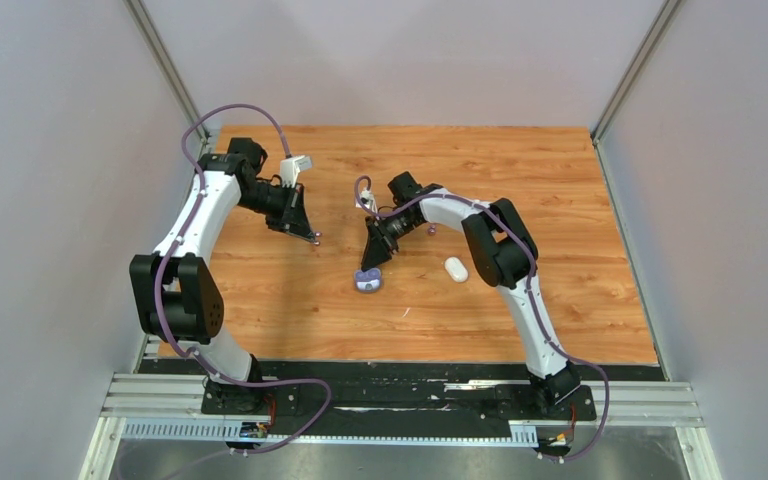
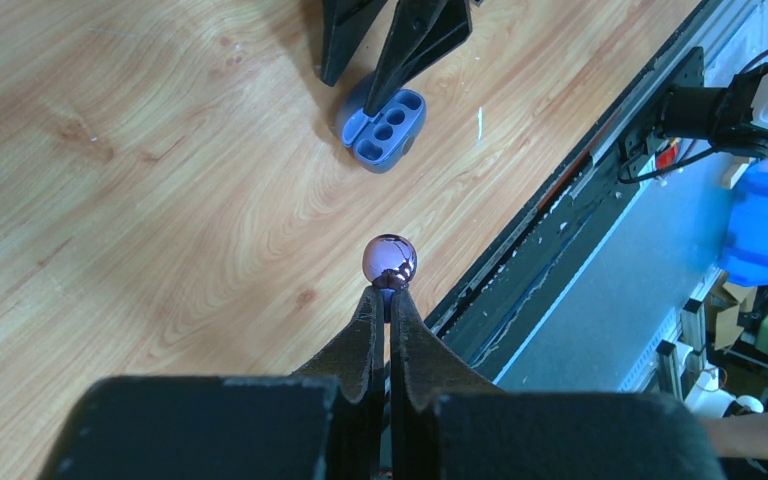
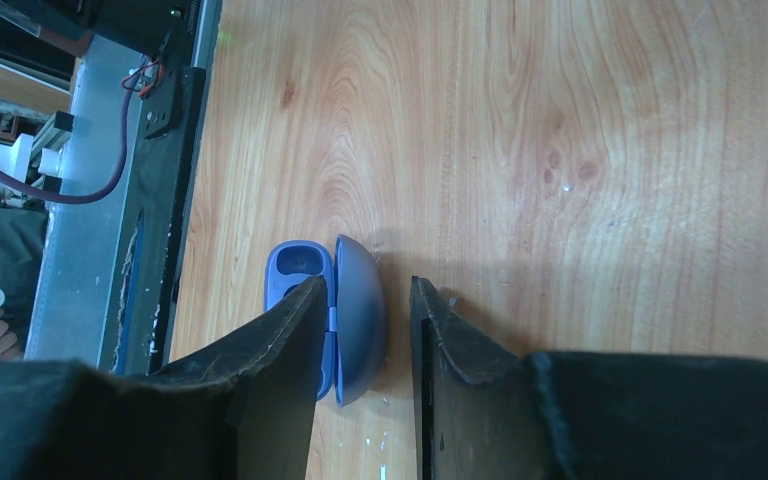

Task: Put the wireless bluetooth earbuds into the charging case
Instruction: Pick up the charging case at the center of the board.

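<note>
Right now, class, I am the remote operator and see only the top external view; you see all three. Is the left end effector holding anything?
Observer: Yes. The left end effector is shut on a glossy dark purple bead-shaped earbud, pinched at its very tips.
Operator: And how does the right end effector stand at the case?
Observer: The right end effector is open. Its fingers stand on either side of the raised lid of the blue pebble-shaped plastic charging case, which lies open. A gap shows between the lid and one finger.
</note>
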